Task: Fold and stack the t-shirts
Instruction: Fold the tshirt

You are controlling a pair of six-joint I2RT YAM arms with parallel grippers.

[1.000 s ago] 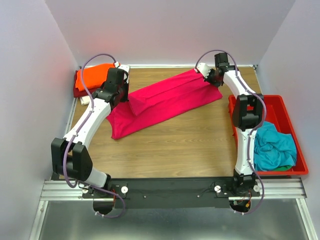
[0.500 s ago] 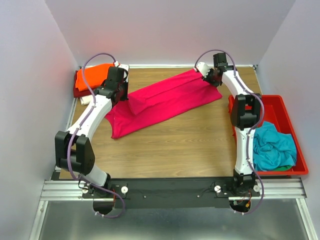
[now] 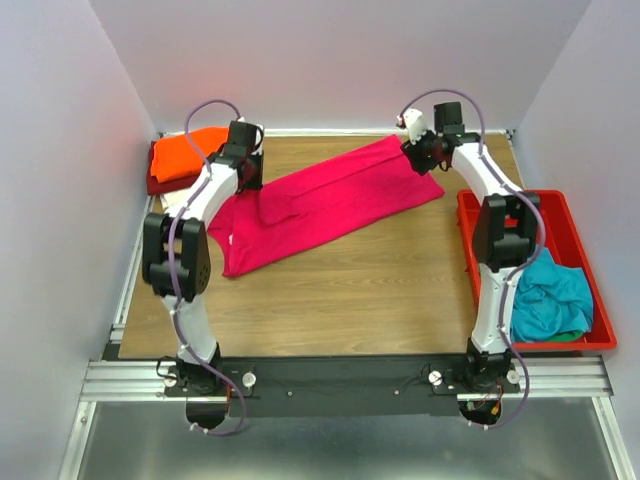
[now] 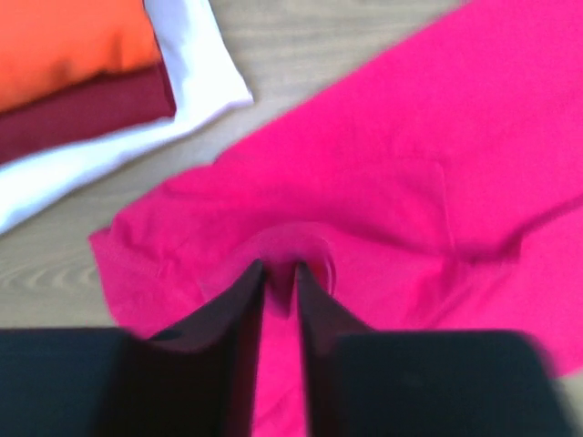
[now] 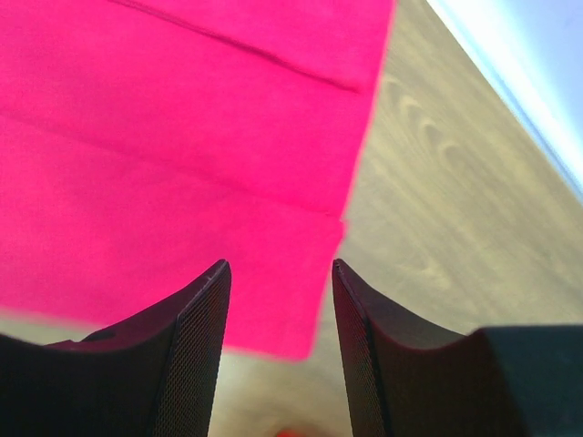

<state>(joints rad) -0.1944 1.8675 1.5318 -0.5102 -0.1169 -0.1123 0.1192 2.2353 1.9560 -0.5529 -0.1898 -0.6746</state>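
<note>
pink-red cloth is what matters here. the pink-red shirt (image 3: 330,205) lies flattened on the bench (image 3: 350,290) as a long band, its long axis slanting from the near left towards the far right. one arm sits at each end of that axis.

the left end effector (image 4: 278,273) is at the left end. its fingers are drawn narrow, with a small pucker of pink cloth below their tips, but they are parting above the cloth and hold nothing yet. the right end effector (image 5: 278,273) is at the far-right end, fingers spread wide and holding nothing. in its wrist view the shirt's corner shows in the gap between the fingers, pink to the left and bare wood to the right. how high it hangs over the cloth i cannot tell.

the coming move, as i judge it, turns on that right corner. the cloth lies under and slightly left of the spread fingers, and the right arm is by far the nearer one to it. with both ends held, a fold across the long axis could bring one end over the other.

close beside the left end, with a strip of wood between, sits the stack: orange shirt (image 4: 64,36) on dark red shirt (image 4: 82,114) on cream shirt (image 4: 196,73). the teal shirt (image 3: 550,295) lies crumpled in the red tray (image 3: 580,225), well apart on the right.
</note>
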